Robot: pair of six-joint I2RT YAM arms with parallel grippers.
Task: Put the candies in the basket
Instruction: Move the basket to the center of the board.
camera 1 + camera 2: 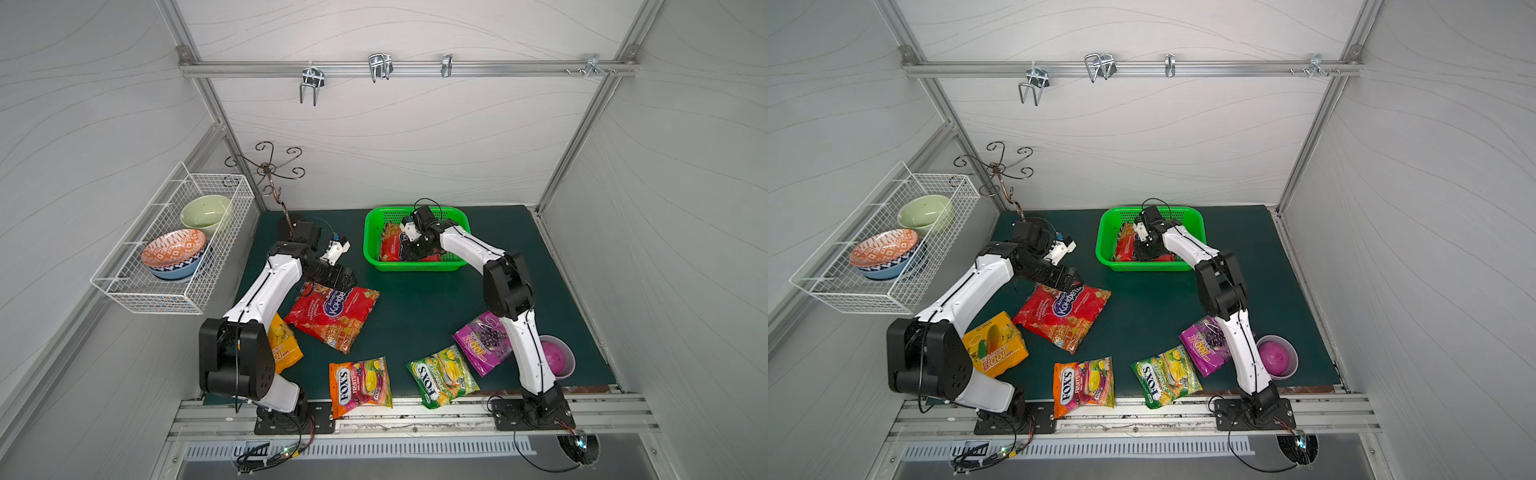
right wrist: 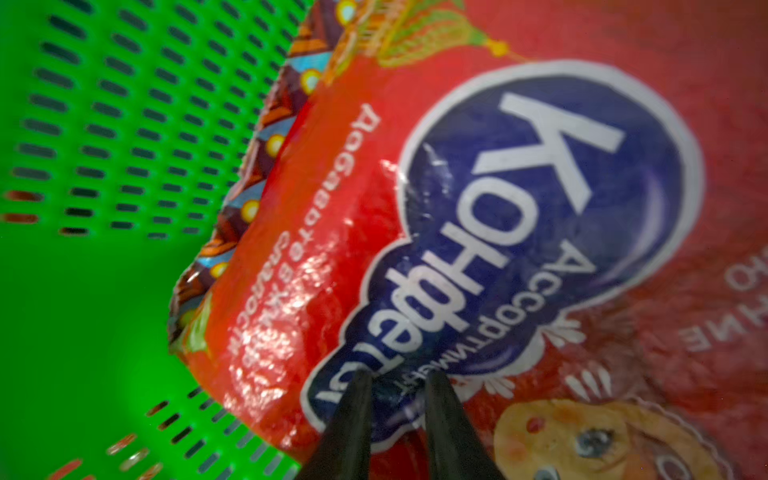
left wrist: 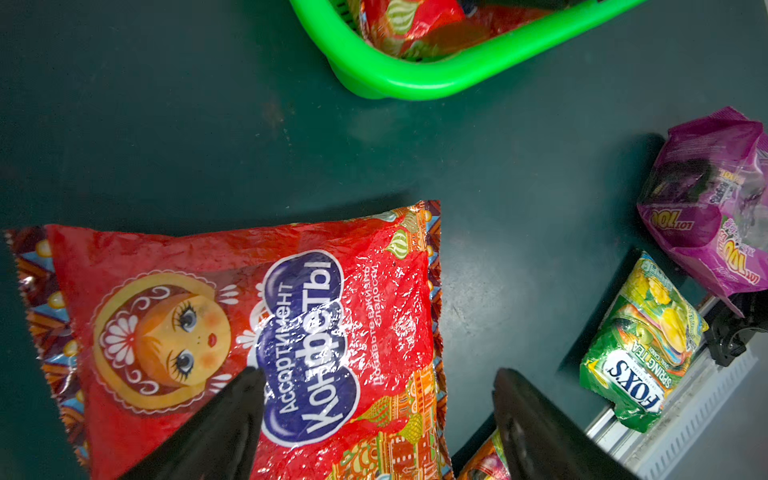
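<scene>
The green basket (image 1: 415, 266) (image 1: 1104, 249) stands at the back of the mat. A red candy bag (image 1: 390, 245) (image 2: 540, 166) lies inside it, and my right gripper (image 1: 411, 251) (image 2: 395, 376) is down in the basket, shut on a fold of that bag. A second red bag (image 1: 332, 311) (image 3: 249, 311) lies flat on the mat. My left gripper (image 1: 345, 284) (image 3: 379, 376) hovers open over its edge, holding nothing. Near the front lie a yellow-orange bag (image 1: 284, 345), an orange FOX'S bag (image 1: 359, 384), a green FOX'S bag (image 1: 440, 376) and a purple grape bag (image 1: 482, 343).
A purple-lined bowl (image 1: 557, 357) sits at the right, partly behind the right arm. A white wire basket (image 1: 174, 249) with bowls hangs on the left wall, beside a curly metal stand (image 1: 270, 170). The left arm covers part of the yellow-orange bag.
</scene>
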